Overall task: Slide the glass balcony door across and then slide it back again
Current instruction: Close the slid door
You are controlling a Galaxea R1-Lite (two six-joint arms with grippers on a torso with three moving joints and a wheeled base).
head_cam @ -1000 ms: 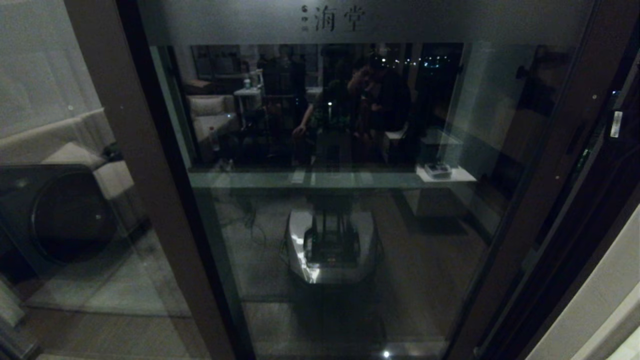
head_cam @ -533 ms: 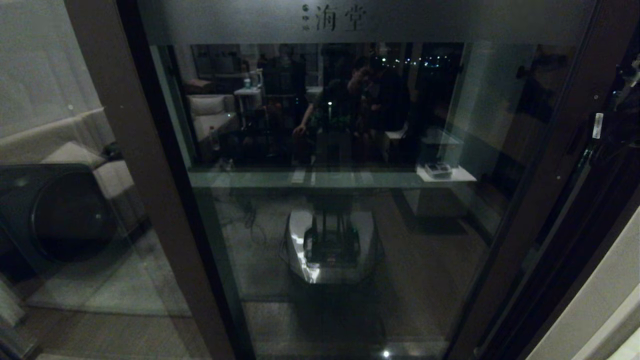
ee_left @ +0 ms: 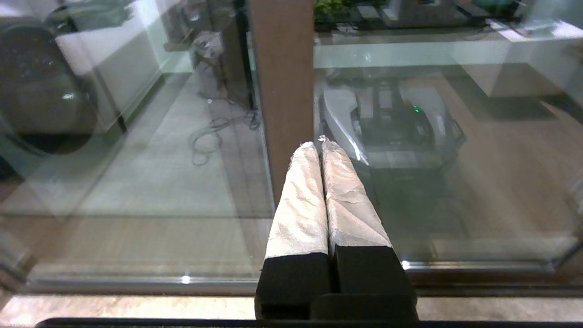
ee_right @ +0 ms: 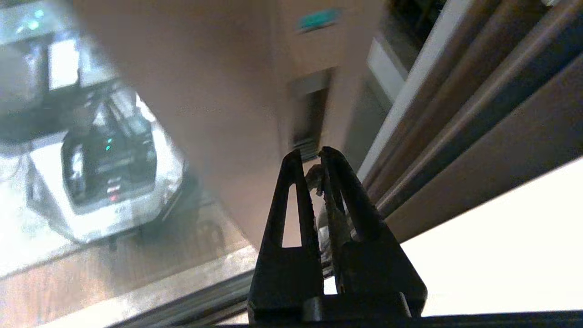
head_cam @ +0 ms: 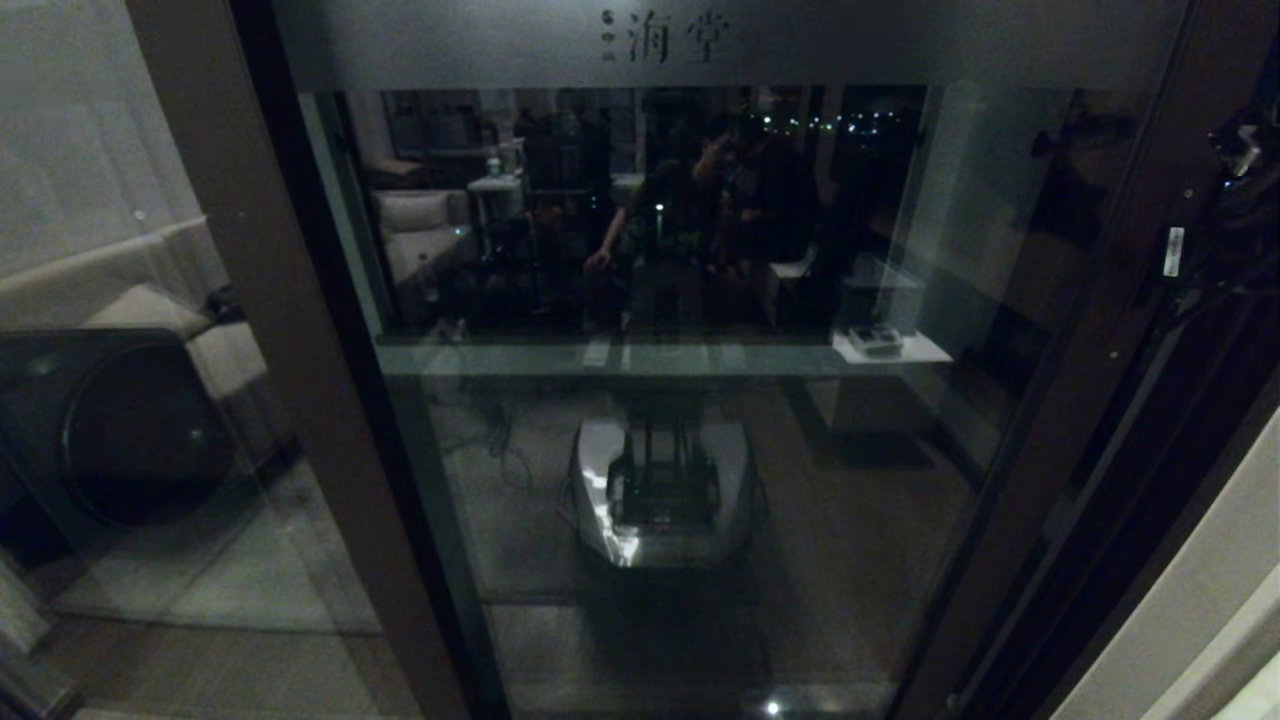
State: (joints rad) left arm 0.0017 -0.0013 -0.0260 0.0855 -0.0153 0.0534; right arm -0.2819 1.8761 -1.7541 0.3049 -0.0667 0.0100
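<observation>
Glass balcony door (head_cam: 690,330): full-height pane in a dark brown frame, frosted top band (head_cam: 700,40) with small characters, filling the middle of the head view. Its right stile (ee_right: 218,114) carries a slim recessed handle (ee_right: 312,114).

Right hand (ee_right: 309,155): raised beside that stile, fingers closed together, tips just short of the handle, nothing held.

Left hand (ee_left: 319,146): low before the door's left stile (ee_left: 282,82), padded fingers (ee_left: 300,200) pressed shut, empty.

Fixed pane (head_cam: 110,330): at left.
</observation>
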